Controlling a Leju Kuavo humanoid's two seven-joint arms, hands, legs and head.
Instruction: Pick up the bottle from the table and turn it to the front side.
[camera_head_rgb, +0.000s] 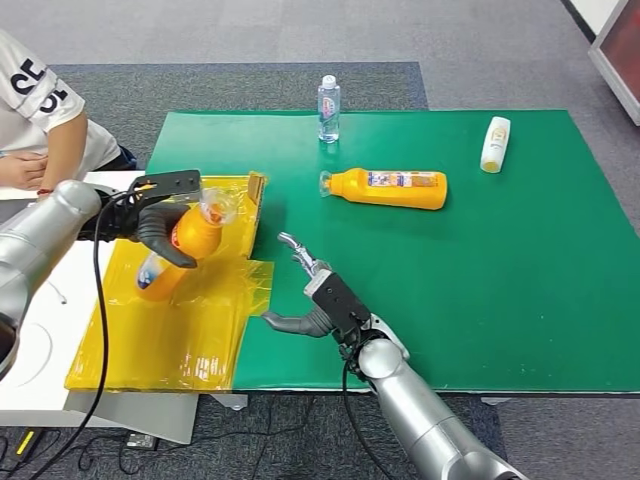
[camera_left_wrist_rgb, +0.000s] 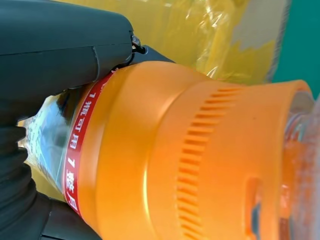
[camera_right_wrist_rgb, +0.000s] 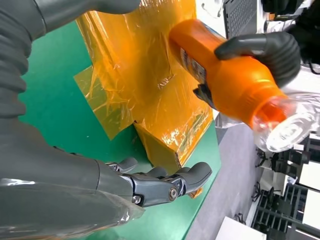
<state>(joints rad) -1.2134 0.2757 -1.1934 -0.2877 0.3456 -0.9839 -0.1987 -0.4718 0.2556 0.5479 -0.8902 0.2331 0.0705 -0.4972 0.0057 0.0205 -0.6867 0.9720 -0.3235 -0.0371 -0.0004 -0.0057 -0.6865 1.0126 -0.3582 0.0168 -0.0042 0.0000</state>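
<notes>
Left robot hand is wrapped around the orange plastic bottle with a clear cap and has it lifted off the table, over the yellow film-wrapped flat box at the left end of the green mat. In my head view the bottle is tilted, clear cap end up and toward the mat, base end down toward the box. Left wrist view: dark thumb across the bottle's shoulder, next to a red label band with white characters; ribbed orange neck beyond it.

Right robot hand holds nothing, fingers spread and slightly curled, just above the mat beside the box's right edge. In the right wrist view I see its fingers extended, with the held bottle beyond them.

Elsewhere on the mat: a second orange bottle lying on its side near the middle, a small clear water bottle upright at the far edge, a small white-and-yellow bottle lying far right. All well apart from both hands.

A person's arm in a white sleeve rests at the far left.
</notes>
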